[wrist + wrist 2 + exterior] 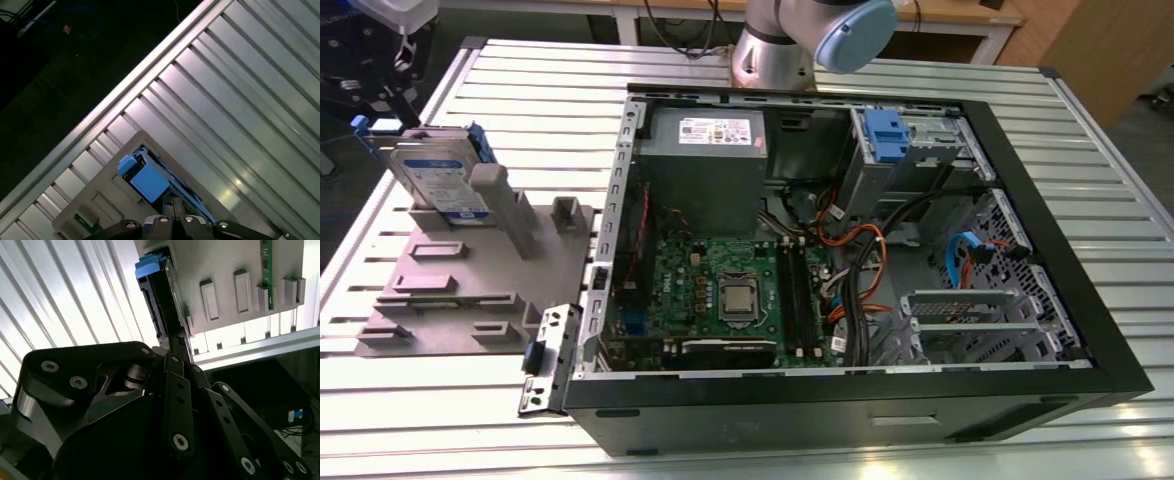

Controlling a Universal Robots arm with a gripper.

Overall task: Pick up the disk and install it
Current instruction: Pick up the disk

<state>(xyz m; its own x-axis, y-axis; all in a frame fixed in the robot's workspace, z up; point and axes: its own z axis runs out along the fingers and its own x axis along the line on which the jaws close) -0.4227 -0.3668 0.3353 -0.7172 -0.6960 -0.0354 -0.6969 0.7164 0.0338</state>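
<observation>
Early in the task: pickup and install both left to do. See disk (440, 185) upright in stand (467, 290), outside case (854, 395) beside stand. See gripper (173, 347) over stand, at disk's edge; cannot tell whether clenched or released. Counted: one disk, one gripper, one stand, one case.

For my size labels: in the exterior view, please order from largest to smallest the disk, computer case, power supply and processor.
1. computer case
2. power supply
3. disk, seen at an angle, so this rank is less sure
4. processor
</observation>
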